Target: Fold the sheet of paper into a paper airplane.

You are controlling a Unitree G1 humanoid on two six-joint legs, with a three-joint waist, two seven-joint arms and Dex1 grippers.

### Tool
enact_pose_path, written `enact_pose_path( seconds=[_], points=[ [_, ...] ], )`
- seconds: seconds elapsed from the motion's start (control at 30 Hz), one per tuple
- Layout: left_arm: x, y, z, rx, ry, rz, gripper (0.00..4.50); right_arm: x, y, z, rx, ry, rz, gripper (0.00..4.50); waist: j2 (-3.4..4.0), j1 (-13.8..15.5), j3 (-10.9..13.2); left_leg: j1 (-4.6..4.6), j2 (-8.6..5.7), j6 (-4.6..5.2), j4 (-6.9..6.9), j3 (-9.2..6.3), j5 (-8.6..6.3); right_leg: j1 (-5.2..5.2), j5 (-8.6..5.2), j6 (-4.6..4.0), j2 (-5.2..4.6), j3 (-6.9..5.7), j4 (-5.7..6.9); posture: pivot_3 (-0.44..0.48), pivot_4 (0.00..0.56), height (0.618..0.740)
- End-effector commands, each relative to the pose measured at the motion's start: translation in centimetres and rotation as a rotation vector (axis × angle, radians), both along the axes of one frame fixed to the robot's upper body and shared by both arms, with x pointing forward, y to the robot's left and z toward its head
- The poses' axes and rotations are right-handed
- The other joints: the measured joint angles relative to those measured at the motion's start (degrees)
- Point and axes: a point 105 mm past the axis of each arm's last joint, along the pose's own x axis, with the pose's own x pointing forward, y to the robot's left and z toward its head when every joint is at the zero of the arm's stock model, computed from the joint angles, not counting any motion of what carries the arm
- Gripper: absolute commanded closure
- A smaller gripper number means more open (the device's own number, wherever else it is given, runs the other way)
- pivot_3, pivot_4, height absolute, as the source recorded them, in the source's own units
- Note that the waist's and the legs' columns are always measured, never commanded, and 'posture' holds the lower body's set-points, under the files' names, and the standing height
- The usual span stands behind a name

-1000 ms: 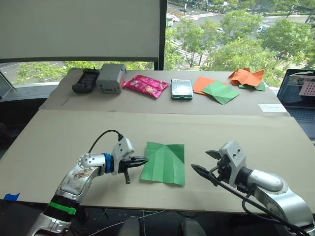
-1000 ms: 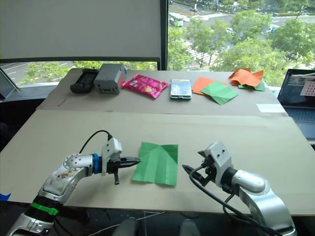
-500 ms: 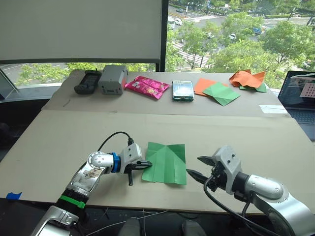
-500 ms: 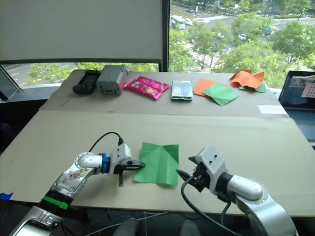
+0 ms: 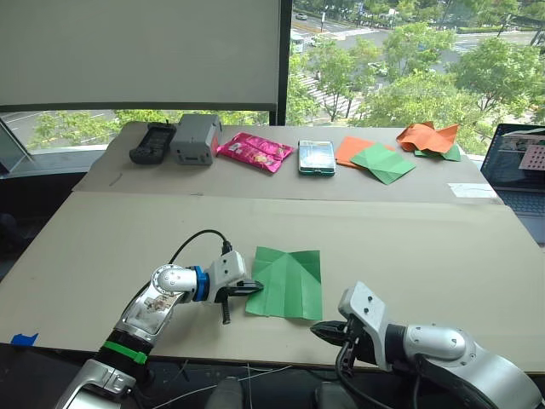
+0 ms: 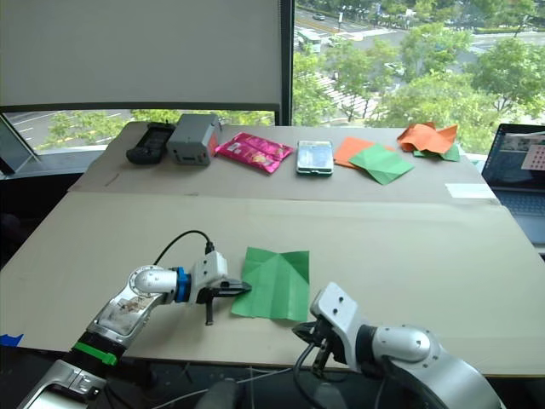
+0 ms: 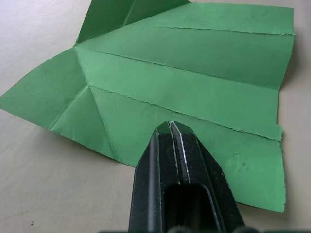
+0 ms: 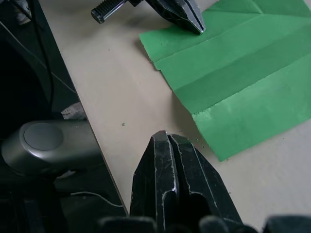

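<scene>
The thin bright green creased sheet of paper (image 5: 286,282) lies flat and partly folded on the beige cardboard-covered counter (image 5: 409,239), directly ahead of both sets of jaws. The left gripper (image 5: 252,289) has its jaws pressed together with nothing between them, tips resting at the sheet's left edge, the creased green surface spreading out just beyond them. The right gripper (image 5: 322,330) likewise has its jaws drawn together and empty, positioned just short of the sheet's near right corner, tips over bare counter
</scene>
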Motion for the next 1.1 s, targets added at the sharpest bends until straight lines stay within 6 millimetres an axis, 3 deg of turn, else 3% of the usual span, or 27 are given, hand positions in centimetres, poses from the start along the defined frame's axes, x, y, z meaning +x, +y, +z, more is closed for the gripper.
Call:
enact_pose_path(
  seconds=[0.03, 0.4, 0.63, 0.8, 1.1],
  points=[
    [-1.0, 0.4, -1.8, 0.061, 0.068, -0.012, 4.5, 0.2, -0.4, -1.1, -0.035, 0.019, -0.057, 4.44, -0.03, 0.1, 0.0, 0.0, 0.0, 0.0, 0.01, 0.0, 0.0, 0.0, 0.0, 0.0, 0.0, 0.0, 0.0, 0.0, 0.15, 0.72],
    [-1.0, 0.7, -1.9, 0.07, 0.07, -0.013, 4.5, 2.7, -1.4, -2.4, -0.06, -0.053, -0.228, 4.44, -0.03, -0.2, -0.2, 0.03, 0.02, -0.02, 0.04, 0.0, -0.01, -0.01, 0.0, 0.0, 0.0, 0.0, 0.0, 0.0, 0.15, 0.72],
    [-0.9, 0.9, -1.8, 0.078, 0.066, -0.012, 4.5, 4.9, -2.3, -1.7, -0.009, -0.117, -0.316, 4.44, -0.01, -0.2, -0.2, 0.01, 0.01, -0.02, 0.06, 0.0, -0.01, 0.0, -0.01, 0.01, -0.01, 0.0, 0.0, 0.0, 0.15, 0.72],
    [-0.8, 1.0, -1.7, 0.074, 0.059, -0.004, 4.5, 6.1, -0.7, 0.5, 0.184, -0.133, -0.33, 4.44, 0.04, -0.2, -0.2, 0.0, 0.02, -0.01, 0.05, 0.0, -0.01, -0.02, 0.0, 0.01, 0.0, 0.0, 0.03, 0.0, 0.15, 0.72],
    [-0.8, 1.2, -1.6, 0.076, 0.055, 0.004, 4.5, 7.0, 1.4, 0.9, 0.227, -0.139, -0.272, 4.44, 0.07, -0.6, -0.2, 0.0, 0.02, 0.0, 0.05, 0.0, 0.0, -0.02, 0.0, 0.01, 0.02, 0.01, 0.09, 0.0, 0.15, 0.72]
  ],
)
